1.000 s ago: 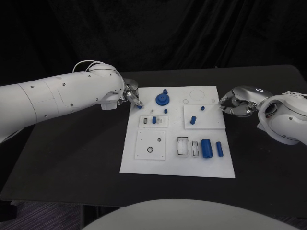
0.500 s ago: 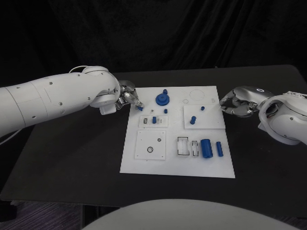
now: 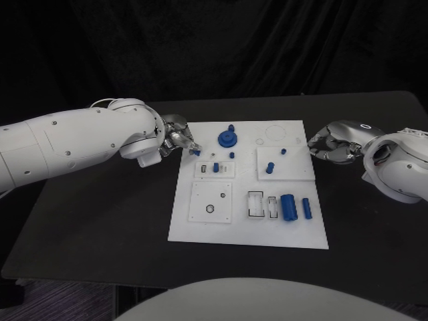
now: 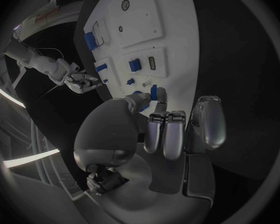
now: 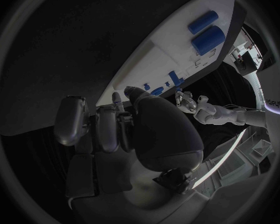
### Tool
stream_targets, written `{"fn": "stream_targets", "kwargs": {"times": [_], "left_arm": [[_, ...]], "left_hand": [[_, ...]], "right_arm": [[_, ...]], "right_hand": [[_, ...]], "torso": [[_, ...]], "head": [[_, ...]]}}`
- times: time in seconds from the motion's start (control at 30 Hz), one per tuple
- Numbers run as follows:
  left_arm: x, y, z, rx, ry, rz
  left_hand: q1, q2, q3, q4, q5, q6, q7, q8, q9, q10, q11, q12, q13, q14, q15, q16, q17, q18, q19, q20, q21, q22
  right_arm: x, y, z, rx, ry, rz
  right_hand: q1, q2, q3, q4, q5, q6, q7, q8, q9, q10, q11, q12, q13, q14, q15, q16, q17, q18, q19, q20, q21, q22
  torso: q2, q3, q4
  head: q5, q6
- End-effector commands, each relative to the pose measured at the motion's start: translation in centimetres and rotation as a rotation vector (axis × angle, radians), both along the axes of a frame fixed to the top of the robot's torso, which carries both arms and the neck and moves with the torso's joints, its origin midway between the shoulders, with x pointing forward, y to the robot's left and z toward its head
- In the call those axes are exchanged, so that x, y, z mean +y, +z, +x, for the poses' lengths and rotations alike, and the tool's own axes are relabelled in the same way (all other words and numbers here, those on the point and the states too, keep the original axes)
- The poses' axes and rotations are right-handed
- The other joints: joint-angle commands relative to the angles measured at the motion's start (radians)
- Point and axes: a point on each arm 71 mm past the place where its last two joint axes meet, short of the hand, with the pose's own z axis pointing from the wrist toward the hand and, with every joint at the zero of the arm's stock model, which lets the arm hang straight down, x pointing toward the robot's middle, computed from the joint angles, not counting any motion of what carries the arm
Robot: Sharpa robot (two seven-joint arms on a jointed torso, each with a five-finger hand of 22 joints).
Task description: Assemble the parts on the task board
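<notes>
While the left hand [image 3: 178,139] hovers at the board's [image 3: 248,231] far-left corner, its fingers [image 4: 160,95] pinch a small blue part [image 4: 154,91], long axis upright. Open sockets lie just inboard, toward the counter's middle. Right hand [image 3: 332,143] sits clenched, empty, beside the board's right edge.

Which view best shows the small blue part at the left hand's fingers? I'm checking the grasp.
The left wrist view: the small blue part sits right at the left hand's fingers. The head view shows it tiny at the task board's edge. In the right wrist view I cannot pick it out.
</notes>
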Motion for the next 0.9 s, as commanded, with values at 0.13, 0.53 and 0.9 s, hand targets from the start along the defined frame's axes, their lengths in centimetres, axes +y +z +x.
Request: {"fn": "stream_targets", "kwargs": {"times": [0.13, 0.53, 0.9], "left_arm": [[-0.3, 0.2, -0.6, -0.056, 0.011, -0.016], [-0.5, -1.0, -1.8, -0.044, -0.013, -0.001], [-1.0, -2.3, -2.7, -0.017, -0.028, 0.004]], "left_hand": [[-0.015, 0.001, 0.055, -0.049, -0.002, 0.015, -0.012, 0.006, 0.002, 0.104, -0.007, 0.003, 0.261, 0.107, -0.006, 0.006, 0.263, -0.002, 0.0, -0.006, 0.004, 0.176], [-0.019, 0.002, 0.055, -0.047, 0.0, 0.014, -0.012, 0.007, 0.004, 0.104, -0.007, 0.003, 0.261, 0.107, -0.007, 0.006, 0.263, -0.002, -0.001, -0.006, 0.002, 0.175], [-0.024, 0.004, 0.055, -0.046, 0.01, 0.012, -0.012, 0.008, 0.006, 0.104, -0.007, 0.003, 0.261, 0.107, -0.007, 0.006, 0.263, -0.002, -0.001, -0.007, 0.002, 0.175]], "right_arm": [[-0.2, -0.1, 0.0, 0.002, -0.017, 0.004], [-0.1, 0.3, 0.0, -0.039, -0.006, 0.037], [0.0, 1.0, -0.1, -0.128, 0.021, 0.091]], "right_hand": [[0.006, 0.001, 0.005, 0.0, 0.003, 0.007, 0.001, -0.004, -0.002, 0.077, 0.005, -0.005, 0.24, 0.055, 0.007, -0.006, 0.072, 0.007, -0.004, 0.001, -0.006, 0.156], [0.005, -0.002, 0.005, 0.0, 0.003, 0.006, 0.002, -0.004, -0.003, 0.077, 0.005, -0.005, 0.24, 0.055, 0.008, -0.005, 0.074, 0.007, -0.004, 0.001, -0.007, 0.155], [-0.002, -0.005, 0.006, 0.002, 0.004, 0.016, 0.004, -0.001, -0.002, 0.083, 0.008, 0.0, 0.245, 0.057, 0.009, 0.001, 0.079, 0.006, -0.002, 0.002, -0.002, 0.157]], "torso": [[-0.002, -0.0005, 0.0021], [-0.001, 0.0007, -0.001], [-0.001, 0.0007, -0.0005]], "head": [[-0.002, 0.0], [0.001, 0.0], [0.004, 0.0]]}}
